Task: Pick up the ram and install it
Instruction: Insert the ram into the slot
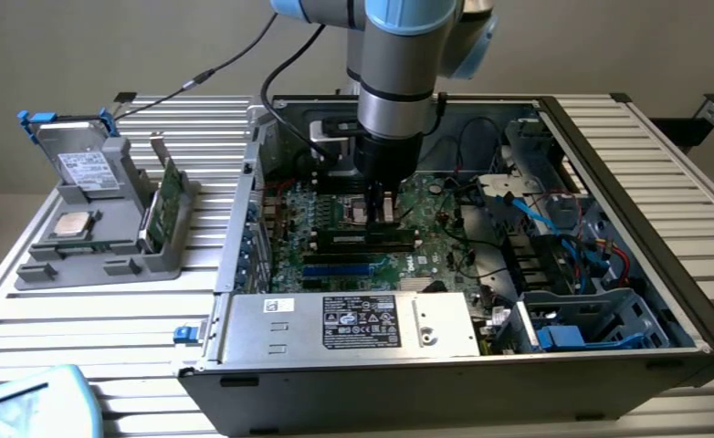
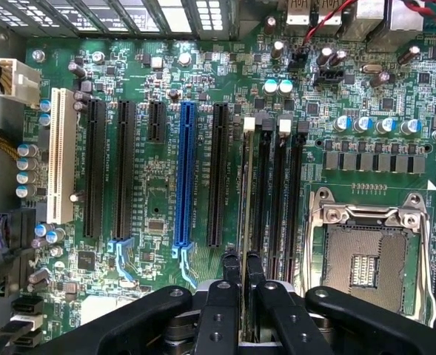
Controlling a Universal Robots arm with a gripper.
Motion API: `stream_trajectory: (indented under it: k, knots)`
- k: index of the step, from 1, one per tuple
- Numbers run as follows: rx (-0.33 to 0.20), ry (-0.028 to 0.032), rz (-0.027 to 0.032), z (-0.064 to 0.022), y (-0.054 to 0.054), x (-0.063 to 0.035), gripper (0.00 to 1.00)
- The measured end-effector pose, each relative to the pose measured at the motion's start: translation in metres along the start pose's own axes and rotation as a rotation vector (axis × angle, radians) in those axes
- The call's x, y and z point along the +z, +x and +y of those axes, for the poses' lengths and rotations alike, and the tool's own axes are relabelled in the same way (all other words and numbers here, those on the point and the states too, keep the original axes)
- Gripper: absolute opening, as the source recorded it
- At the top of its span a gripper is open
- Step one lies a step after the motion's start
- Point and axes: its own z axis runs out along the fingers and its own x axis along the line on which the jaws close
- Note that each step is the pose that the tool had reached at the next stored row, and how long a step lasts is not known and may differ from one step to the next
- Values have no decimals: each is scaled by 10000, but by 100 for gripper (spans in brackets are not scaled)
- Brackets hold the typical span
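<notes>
Green ram (image 2: 246,214), edge-on and upright, is pinched between the narrow-set fingers (image 2: 230,277) of the gripper (image 2: 243,270). It stands along the memory slot (image 2: 249,124) farthest from the empty CPU socket (image 2: 366,255), apparently aligned so its contacts seat squarely.

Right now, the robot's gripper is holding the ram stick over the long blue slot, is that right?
Not quite. The gripper is holding the ram, but not over the blue slot. The ram is edge-on over the black memory slots beside the empty processor socket. The wrist view shows it.
</notes>
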Motion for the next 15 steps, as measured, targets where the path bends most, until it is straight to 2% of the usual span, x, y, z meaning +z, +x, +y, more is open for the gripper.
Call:
stream_trajectory:
  k: [15]
  knots:
    - [1,-2,27,-2,-19,21,15]
